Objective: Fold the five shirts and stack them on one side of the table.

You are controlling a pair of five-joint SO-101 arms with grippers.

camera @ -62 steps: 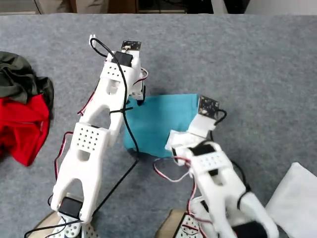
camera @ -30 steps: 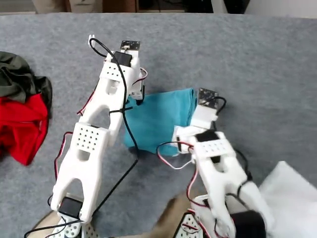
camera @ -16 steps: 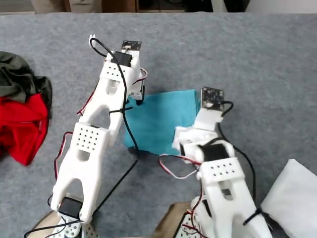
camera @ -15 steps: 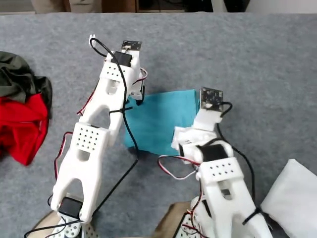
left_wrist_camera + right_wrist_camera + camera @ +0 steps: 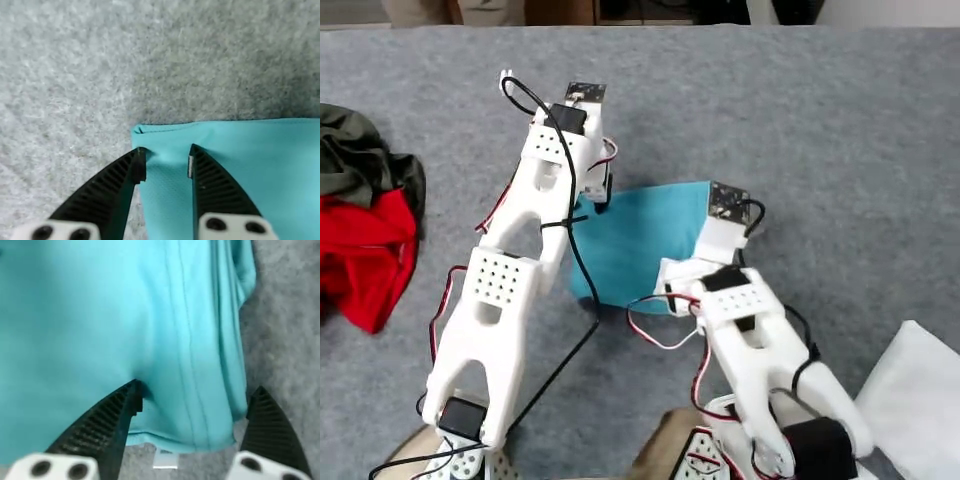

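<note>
Teal folded fabric shirt [image 5: 638, 248] on grey tabletop [image 5: 840, 130] — left gripper [image 5: 165, 162] narrowly parted at its corner, right gripper [image 5: 196, 399] (spread wide) over its edge.

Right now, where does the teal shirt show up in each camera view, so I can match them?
High view: the teal shirt lies mid-table between the two arms.
Left wrist view: the teal shirt has one corner between the fingertips of the open left gripper.
Right wrist view: the teal shirt spreads beneath the open right gripper.
Shared landmark: the grey table cover bordering the shirt's edge.
</note>
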